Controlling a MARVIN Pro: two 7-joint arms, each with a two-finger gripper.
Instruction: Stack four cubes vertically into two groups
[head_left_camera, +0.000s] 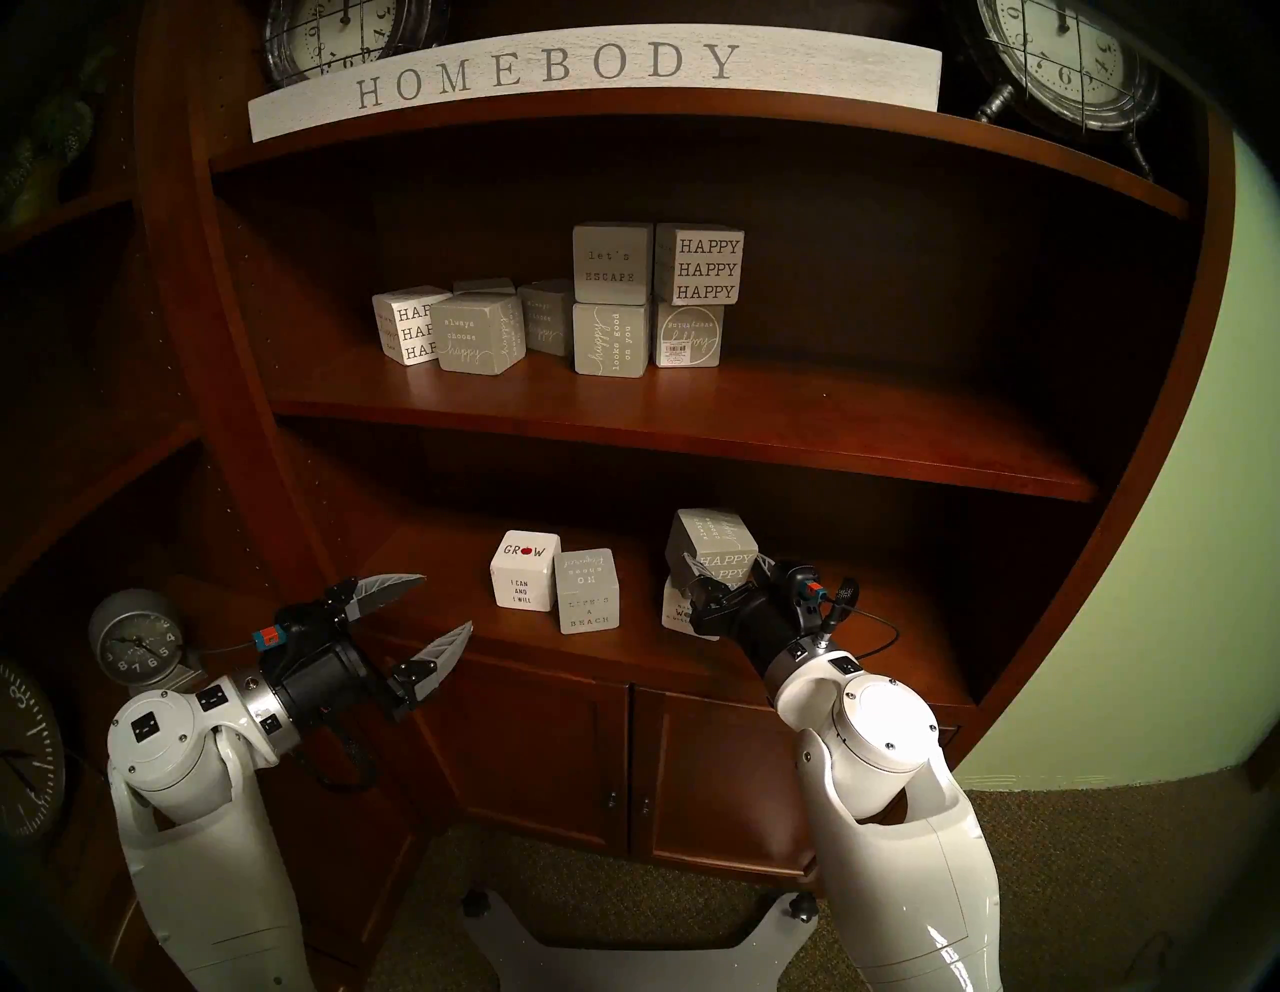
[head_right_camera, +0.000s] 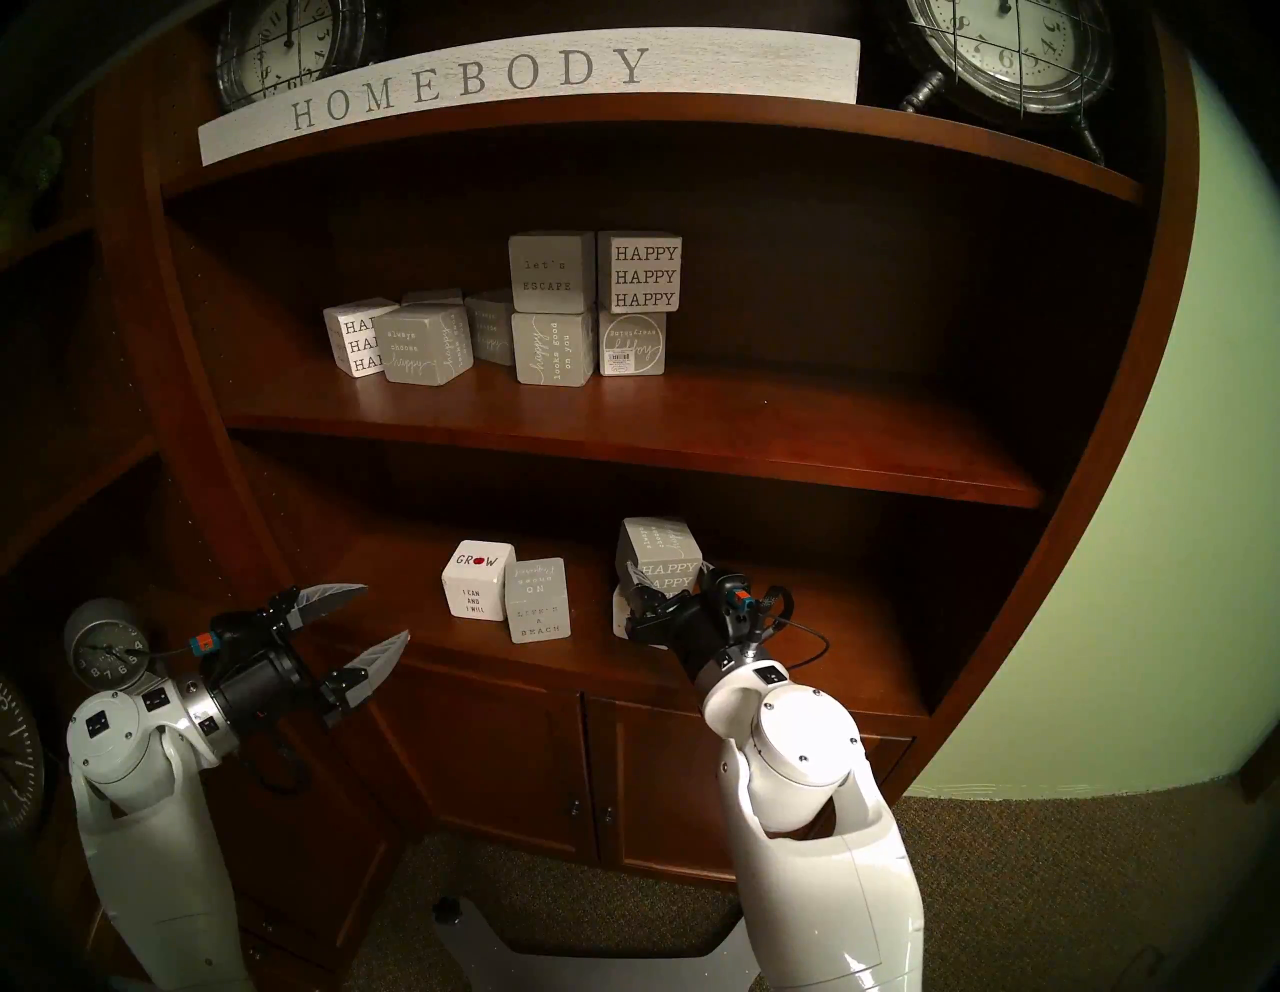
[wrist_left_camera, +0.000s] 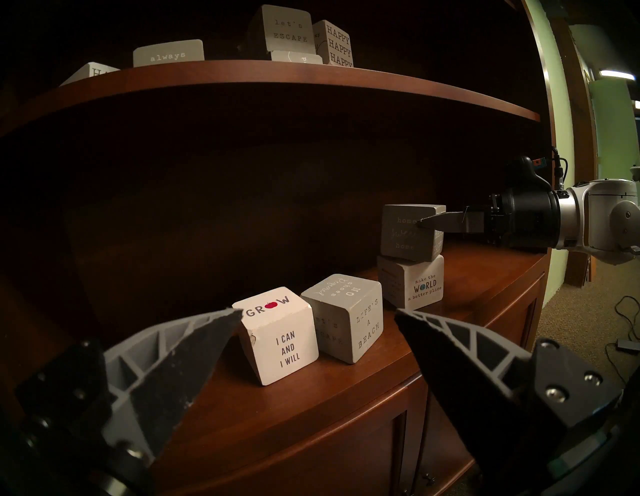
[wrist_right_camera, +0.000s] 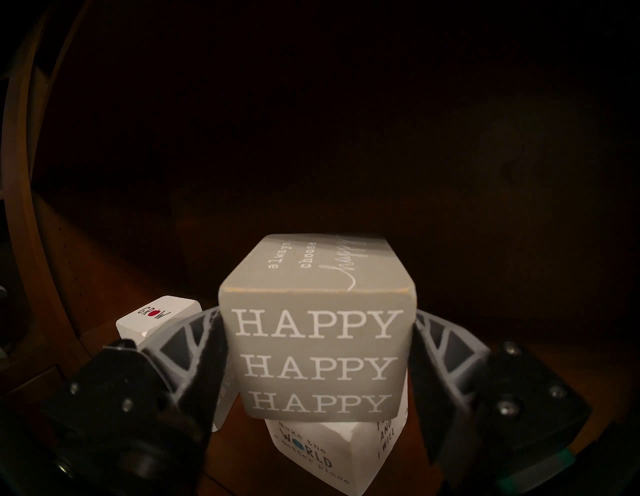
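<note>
The right gripper (head_left_camera: 725, 561) reaches level into the lower shelf (head_left_camera: 658, 651), to the right of the BEACH cube (head_left_camera: 587, 589). Its jaws flank the grey HAPPY cube (wrist_right_camera: 315, 356), one finger on each side face. In the right wrist view the fingers (wrist_right_camera: 194, 343) lie close against the cube's sides. The one at the view's left looks to be in contact, while the other sits at the cube's edge with hardly any gap. Whether they press the cube or only stand beside it cannot be told.

The HAPPY cube rests on top of a white cube (wrist_right_camera: 311, 450) lettered "make the WORLD a better place" and "I CAN AND I WILL". It is turned a little askew to that cube. This pair stands on the shelf near the BEACH cube and apart from it.

The GROW cube (wrist_left_camera: 277, 339) stands on the shelf just left of the BEACH cube, right against it, with neither stacked.

The left gripper (head_left_camera: 446, 601) hangs in front of the shelf, well to the left of the BEACH cube. Its jaws are spread wide, holding nothing and touching nothing.
</note>
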